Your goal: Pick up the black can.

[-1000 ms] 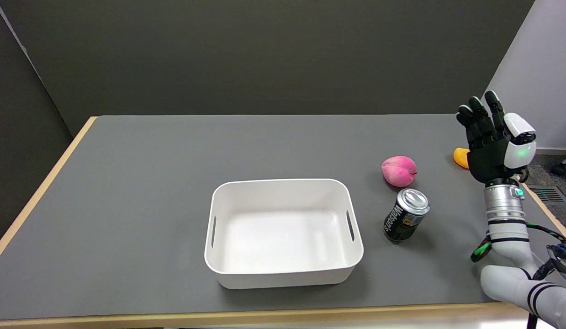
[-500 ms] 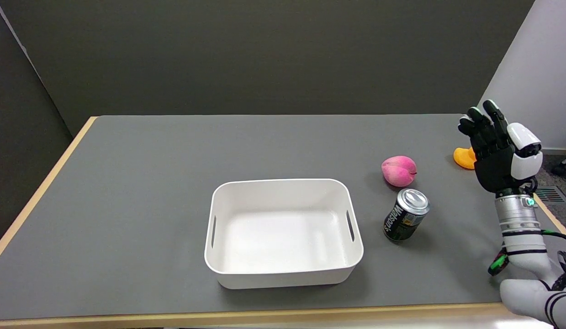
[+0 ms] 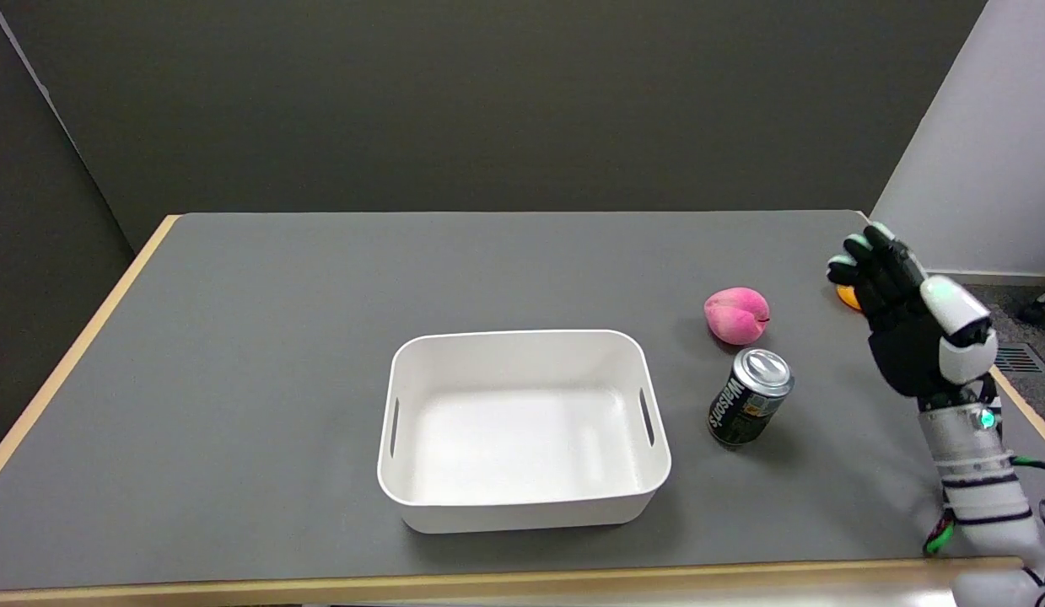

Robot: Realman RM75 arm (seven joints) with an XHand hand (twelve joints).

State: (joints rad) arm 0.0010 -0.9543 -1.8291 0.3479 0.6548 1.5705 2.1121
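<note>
One black can stands upright at centre right | right hand, fingers spread and empty, hangs to its right, well apart.

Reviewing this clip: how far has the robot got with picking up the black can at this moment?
Nothing is done yet: the black can stands upright on the table, untouched, right of the white bin and in front of the pink peach. In hand: the right hand hovers open to the can's right, fingers spread, holding nothing. Left: reaching the can, gripping it and lifting.
</note>
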